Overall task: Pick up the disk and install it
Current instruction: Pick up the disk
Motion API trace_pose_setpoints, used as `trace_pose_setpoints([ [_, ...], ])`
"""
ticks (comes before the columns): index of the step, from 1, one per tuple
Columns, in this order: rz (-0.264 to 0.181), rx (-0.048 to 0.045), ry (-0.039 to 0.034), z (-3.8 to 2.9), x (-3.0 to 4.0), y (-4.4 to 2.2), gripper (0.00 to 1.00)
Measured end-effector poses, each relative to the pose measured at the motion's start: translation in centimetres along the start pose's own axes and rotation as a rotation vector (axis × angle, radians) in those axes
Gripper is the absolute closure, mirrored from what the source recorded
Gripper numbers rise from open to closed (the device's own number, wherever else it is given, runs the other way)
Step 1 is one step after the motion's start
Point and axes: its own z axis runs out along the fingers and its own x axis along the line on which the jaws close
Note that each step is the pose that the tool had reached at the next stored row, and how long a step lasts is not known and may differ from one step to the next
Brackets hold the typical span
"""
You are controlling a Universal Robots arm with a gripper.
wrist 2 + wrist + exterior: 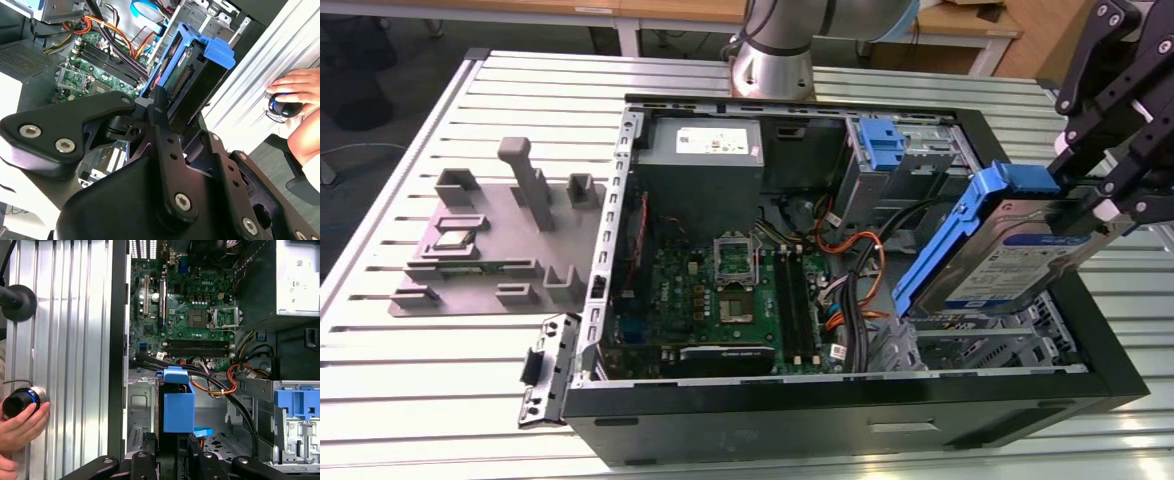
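We see the disk [994, 245], silver with its blue frame, held tilted in the air above the open computer case [854, 425], over the drive-bay corner at the exterior view's right. The end effector [1094, 205] is clenched on the disk's upper end. In the second wrist view, its black fingers [160, 115] pinch the connector end. The lower edge seems to hang clear of the bay, though we cannot be sure. Beneath lies the grey metal drive cage. Outside the case, a grey fixture [494, 240] sits on the slatted counter [400, 400]. In the first wrist view, a person's hand [22, 425] holds a round knob [20, 402].
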Motion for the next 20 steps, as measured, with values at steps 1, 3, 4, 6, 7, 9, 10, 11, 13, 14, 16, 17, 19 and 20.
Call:
trace_pose_setpoints([
  [1, 0.000, 0.0000, -0.0003, 0.00, 0.00, 0.00, 0.65],
  [3, 0.000, 0.0000, -0.0009, 0.00, 0.00, -0.01, 0.65],
  [4, 0.000, 0.0000, -0.0077, -0.01, 0.00, -0.34, 0.65],
  [6, 0.000, 0.0000, -0.0091, -0.01, 0.00, -0.43, 0.65],
  [7, 0.000, 0.0000, -0.0104, -0.01, 0.00, -0.52, 0.65],
  [9, 0.000, 0.0000, -0.0109, -0.01, 0.00, -0.54, 0.65],
  [10, 0.000, 0.0000, -0.0110, -0.01, 0.00, -0.56, 0.65],
  [11, 0.000, 0.0000, -0.0113, -0.01, 0.00, -0.57, 0.65],
  [13, 0.000, 0.0001, -0.0116, -0.02, 0.00, -0.60, 0.65],
  [14, 0.000, 0.0000, -0.0119, -0.02, 0.00, -0.61, 0.65],
  [16, 0.000, 0.0000, -0.0115, -0.02, 0.01, -0.62, 0.65],
  [17, 0.000, 0.0001, -0.0107, -0.01, 0.01, -0.62, 0.65],
  [19, 0.000, 0.0000, -0.0055, -0.03, 0.00, -0.62, 0.65],
  [20, 0.000, 0.0000, -0.0021, -0.02, 0.00, -0.62, 0.65],
])
